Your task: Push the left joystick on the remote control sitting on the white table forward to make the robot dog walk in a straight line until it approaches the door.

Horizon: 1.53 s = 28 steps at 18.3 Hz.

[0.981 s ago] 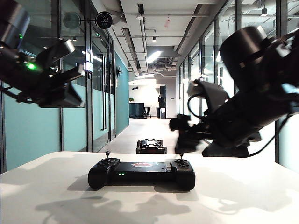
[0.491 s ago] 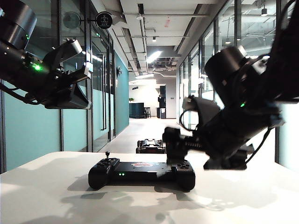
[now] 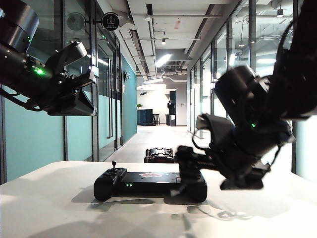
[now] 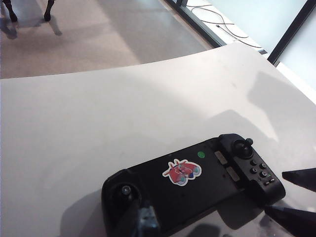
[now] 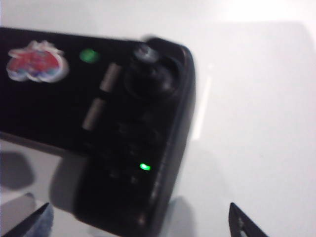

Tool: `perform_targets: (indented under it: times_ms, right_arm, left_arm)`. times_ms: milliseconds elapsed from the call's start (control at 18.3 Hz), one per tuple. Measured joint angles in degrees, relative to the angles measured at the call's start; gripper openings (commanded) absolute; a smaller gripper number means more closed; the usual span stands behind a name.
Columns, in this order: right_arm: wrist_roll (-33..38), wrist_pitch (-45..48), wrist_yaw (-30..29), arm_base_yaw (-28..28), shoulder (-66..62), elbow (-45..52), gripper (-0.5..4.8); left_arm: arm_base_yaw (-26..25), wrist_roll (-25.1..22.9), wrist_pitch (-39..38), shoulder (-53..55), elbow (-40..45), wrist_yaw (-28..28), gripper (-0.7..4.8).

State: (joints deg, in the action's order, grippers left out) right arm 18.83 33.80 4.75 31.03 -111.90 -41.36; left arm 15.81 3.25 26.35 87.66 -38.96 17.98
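1. Remote (image 3: 150, 182) sits flat on the white table (image 3: 54, 208), centre of the exterior view, green lights lit on its near face.
2. Left joystick (image 3: 113, 163) stands upright at the remote's 9 o'clock end, nothing touching it.
3. Right gripper (image 3: 190, 166) is low over the remote's 3 o'clock end, jaws spread wide, holding nothing. In the right wrist view its fingertips (image 5: 244, 224) straddle that end of the remote (image 5: 94, 118), with the right stick (image 5: 146, 53) beyond them. That view is blurred, so I can't tell whether it touches.
4. Left gripper (image 3: 84, 87) hangs high at 10 o'clock from the remote, well clear of it. Holding nothing. Can't tell how far open its fingers are.
5. Robot dog (image 3: 160, 155) is on the corridor floor past the table's far edge, at 12 o'clock from the remote.
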Motion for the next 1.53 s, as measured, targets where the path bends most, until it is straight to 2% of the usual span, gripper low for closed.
perform_targets:
  times_ms: [327, 382, 436, 545, 709, 818, 981, 1090, 1308, 1526]
  right_arm:
    - [0.02, 0.22, -1.97, -0.02, -2.71, -4.42, 4.79]
    - [0.02, 0.17, -1.97, -0.09, -3.32, -5.16, 4.67]
    - [0.02, 0.2, -1.99, -0.09, -4.0, -5.86, 4.22]
    - [0.02, -0.09, -2.27, -0.07, -4.94, -6.6, 3.63]
    - [0.0, -0.31, -2.16, -0.09, -5.44, -6.54, 3.55]
    - [0.0, -0.28, -2.14, -0.09, -5.44, -6.54, 3.05]
    - [-0.72, -0.22, -1.81, -0.13, -5.44, -6.51, 2.95]
    - [-0.85, -0.22, -1.77, -0.09, -5.44, -6.51, 2.41]
    - [-1.16, -0.17, -1.7, -0.04, -5.44, -6.54, 2.4]
    - [-1.25, -0.02, -0.26, 0.2, -5.44, -6.54, 2.09]
  left_arm:
    - [0.0, 0.0, 0.0, 0.02, 0.0, 0.0, -0.05]
    - [0.0, 0.0, 0.0, 0.0, 0.0, 0.0, -0.05]
    - [0.0, 0.07, -0.02, 0.02, 0.0, -0.02, -0.05]
    - [0.0, 0.24, 0.02, 0.02, 0.0, 0.0, -0.05]
    - [0.0, 0.24, 0.0, 0.02, 0.0, 0.0, -0.05]
    - [0.0, 0.24, 0.0, 0.02, 0.0, 0.0, -0.05]
    - [0.0, 0.24, 0.0, 0.02, 0.0, 0.0, -0.05]
    - [0.0, 0.24, 0.0, 0.02, 0.0, 0.0, -0.05]
    - [0.0, 0.24, -0.13, 0.02, 0.0, 0.0, -0.05]
    - [0.0, 0.24, -0.37, 0.02, 0.0, 0.2, -0.05]
